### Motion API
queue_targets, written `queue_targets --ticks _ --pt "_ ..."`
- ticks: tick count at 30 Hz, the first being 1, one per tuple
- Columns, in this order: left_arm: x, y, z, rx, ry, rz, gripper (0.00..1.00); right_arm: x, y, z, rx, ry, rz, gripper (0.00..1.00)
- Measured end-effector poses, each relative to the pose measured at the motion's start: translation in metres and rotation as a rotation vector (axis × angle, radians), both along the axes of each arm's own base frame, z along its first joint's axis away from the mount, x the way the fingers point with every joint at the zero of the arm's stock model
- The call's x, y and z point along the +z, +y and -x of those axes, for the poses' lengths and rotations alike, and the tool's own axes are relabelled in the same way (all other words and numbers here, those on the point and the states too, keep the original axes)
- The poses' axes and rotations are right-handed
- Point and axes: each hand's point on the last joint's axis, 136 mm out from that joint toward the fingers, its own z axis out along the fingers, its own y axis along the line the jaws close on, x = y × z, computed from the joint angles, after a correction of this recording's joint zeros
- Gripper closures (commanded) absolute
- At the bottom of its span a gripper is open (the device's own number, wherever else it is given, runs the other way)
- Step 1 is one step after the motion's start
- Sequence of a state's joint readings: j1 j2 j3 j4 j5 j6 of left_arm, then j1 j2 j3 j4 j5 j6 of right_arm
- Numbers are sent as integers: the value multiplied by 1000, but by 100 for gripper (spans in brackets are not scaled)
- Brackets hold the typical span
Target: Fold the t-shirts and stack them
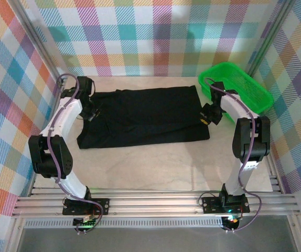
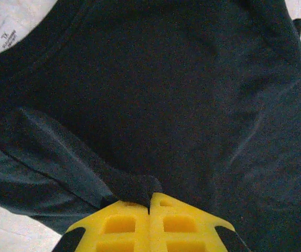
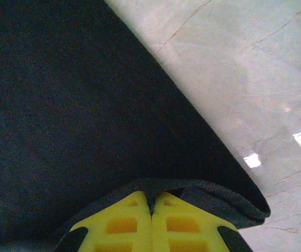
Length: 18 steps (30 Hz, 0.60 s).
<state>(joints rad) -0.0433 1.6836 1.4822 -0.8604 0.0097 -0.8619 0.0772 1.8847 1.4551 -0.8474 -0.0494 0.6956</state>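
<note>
T-shirt (image 1: pixel 145 115): you have one black shirt partly folded lengthwise on the desk (image 1: pixel 150 168), with cloth lifted in both grippers, its length running from 9 o'clock to 3 o'clock across the far half of the surface.
Collar end: at 9 o'clock. The neck label (image 2: pixel 6 38) shows at 11 o'clock in the left wrist view, so that is the shoulder side.
Left gripper (image 2: pixel 149 202): closed, its yellow pads meeting on a raised ridge of cloth near the shoulder. A pinch here gives you one end to lift.
Right gripper (image 3: pixel 151 202): closed on the hem edge, which doubles over at the pad tips. Bare desk fills 12 to 4 o'clock of its view, so the grip sits at the shirt's 3 o'clock border.
Why both ends: held at opposite ends, the cloth can likely be kept taut and carried over itself without bunching.
Basket (image 1: pixel 258 94): green, at 2 o'clock on the desk, just beside the right arm (image 1: pixel 239 113) and apart from the shirt.
Step in hand: by the look of it, a lengthwise fold under way; the shirt lies full length.
Risk: soft cloth may slip from so thin a pinch at the hem.
</note>
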Motion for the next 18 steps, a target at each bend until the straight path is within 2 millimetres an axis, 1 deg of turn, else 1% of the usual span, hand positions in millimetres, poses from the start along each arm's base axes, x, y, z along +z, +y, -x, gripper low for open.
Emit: queue_targets --ticks 4,14,15,16,17,18 --pt "0 6 -3 6 -2 -9 100 -1 -4 1 -8 5 6 100" --pt "-12 14 -8 13 29 -28 100 -5 -4 -4 -11 15 4 100" --pt "-14 15 -9 12 33 -32 100 -6 -4 -6 -10 14 1 97" --pt "-16 15 -10 9 36 -35 100 -6 -3 -7 -9 15 -2 89" --pt "-17 15 -11 5 40 -41 88 -7 -2 -8 -12 20 -8 79" --pt "-18 16 -13 0 42 -45 73 -8 -1 -9 -10 21 -12 72"
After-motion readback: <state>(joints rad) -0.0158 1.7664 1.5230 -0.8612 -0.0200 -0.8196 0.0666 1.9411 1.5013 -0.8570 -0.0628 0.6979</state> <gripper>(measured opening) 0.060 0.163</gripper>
